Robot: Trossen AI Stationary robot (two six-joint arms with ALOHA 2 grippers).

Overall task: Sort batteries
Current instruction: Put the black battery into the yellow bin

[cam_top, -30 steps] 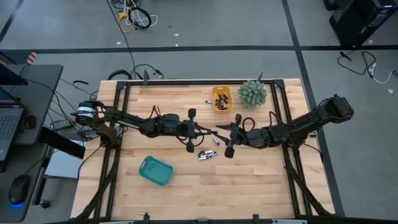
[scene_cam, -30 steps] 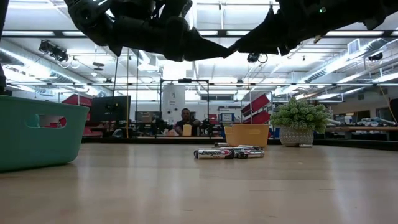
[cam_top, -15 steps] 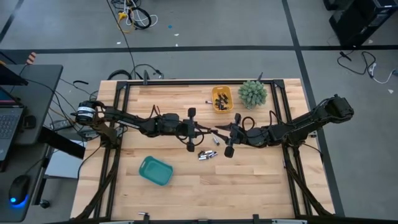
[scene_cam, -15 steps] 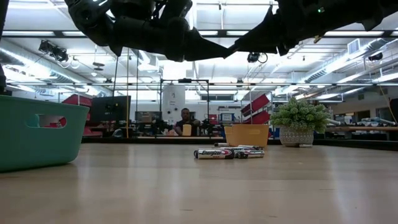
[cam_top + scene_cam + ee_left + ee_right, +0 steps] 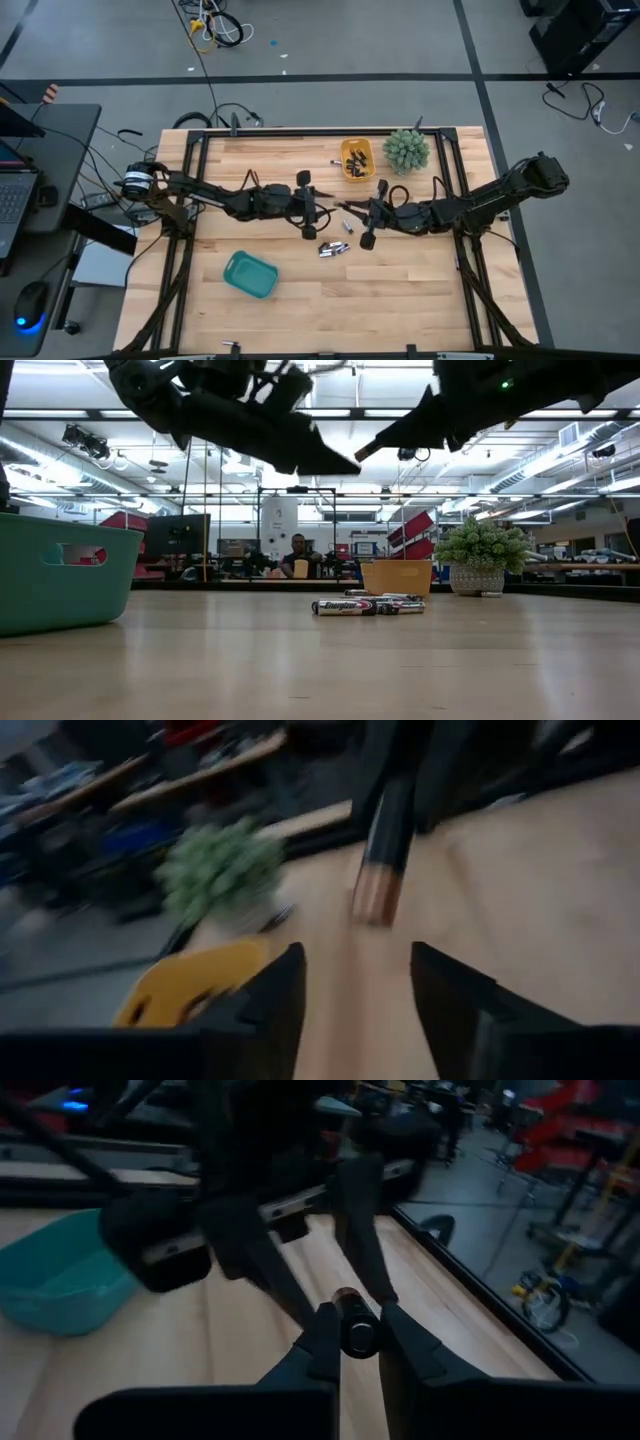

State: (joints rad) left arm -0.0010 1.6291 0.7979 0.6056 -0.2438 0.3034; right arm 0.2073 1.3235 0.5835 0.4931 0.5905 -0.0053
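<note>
— So, what do you see from up there?

— I see both arms meeting over the middle of the table [image 5: 400, 300]. My right gripper [image 5: 358, 1332] is pinched on one battery [image 5: 357, 1330]. The battery sits between the two fingertips, up in the air.

— And the other one?

— My left gripper [image 5: 350, 982] is spread wide with nothing between its fingers. It points at that same battery, just in front of it. From the left wrist view the battery [image 5: 385, 855] looks dark with a copper-colored end.

— Where are the other batteries?

— A few loose batteries [image 5: 334, 248] lie in a little bunch on the table, below the two grippers and a bit toward the front. From the low view they [image 5: 368, 604] lie flat on their sides, touching one another. More dark ones are inside the yellow tray [image 5: 357, 147] at the back, next to the little green plant [image 5: 406, 150].

— Anything else?

— I see a teal tray [image 5: 249, 275] near the front left, well apart from the bunch. It looks empty.
</note>
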